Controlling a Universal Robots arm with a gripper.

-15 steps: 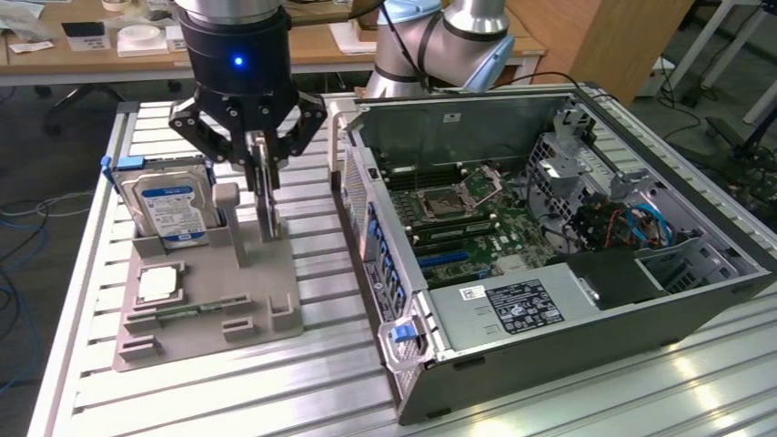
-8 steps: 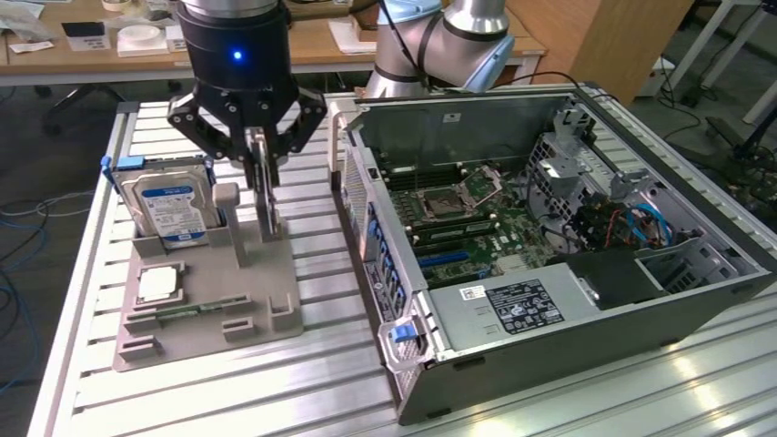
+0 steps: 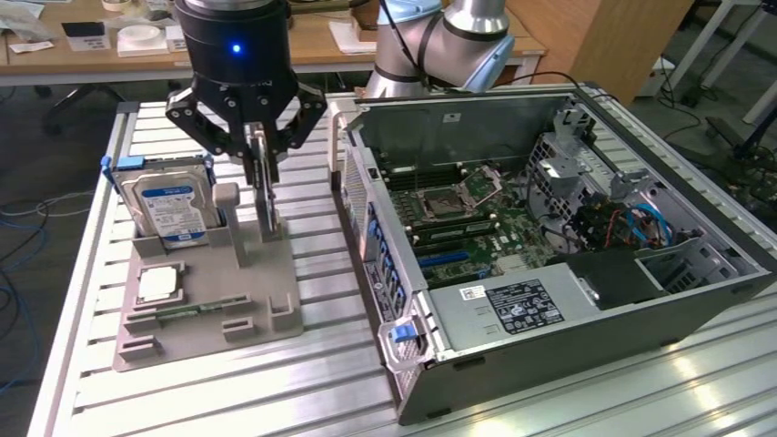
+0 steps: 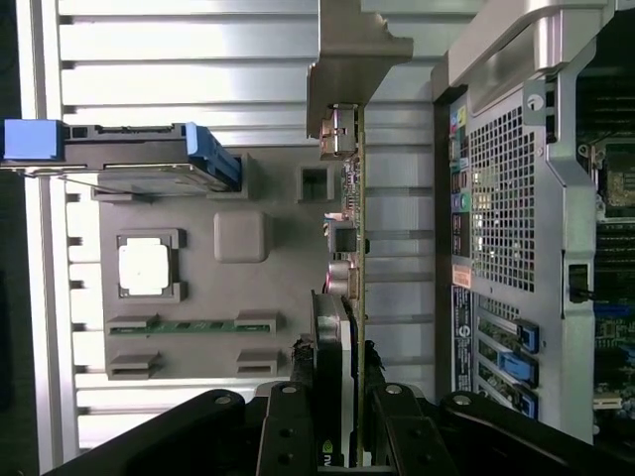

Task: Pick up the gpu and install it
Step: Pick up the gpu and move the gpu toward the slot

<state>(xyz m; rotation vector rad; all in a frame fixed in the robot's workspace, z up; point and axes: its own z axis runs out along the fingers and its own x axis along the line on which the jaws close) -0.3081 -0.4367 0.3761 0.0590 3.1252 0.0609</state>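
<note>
The gpu (image 3: 265, 196) is a thin dark card standing on edge over the grey holder tray (image 3: 206, 314), on the exterior view's left. My gripper (image 3: 258, 150) comes down on it from above and is shut on its top edge, one finger on each face. In the wrist view the gpu (image 4: 342, 248) appears edge-on, with its silver-grey bracket (image 4: 347, 59) at the far end, running between my gripper (image 4: 337, 402) fingers. Its lower end sits at the tray's upright posts; I cannot tell whether it still touches them.
The open computer case (image 3: 680, 300) lies on the exterior view's right, motherboard (image 3: 474, 218) exposed, its side wall (image 4: 496, 198) close beside the card. On the tray are a hard drive (image 3: 170, 205), a square processor chip (image 3: 158, 284) and a memory stick (image 4: 189, 325). A slatted metal table (image 3: 327, 382) lies underneath.
</note>
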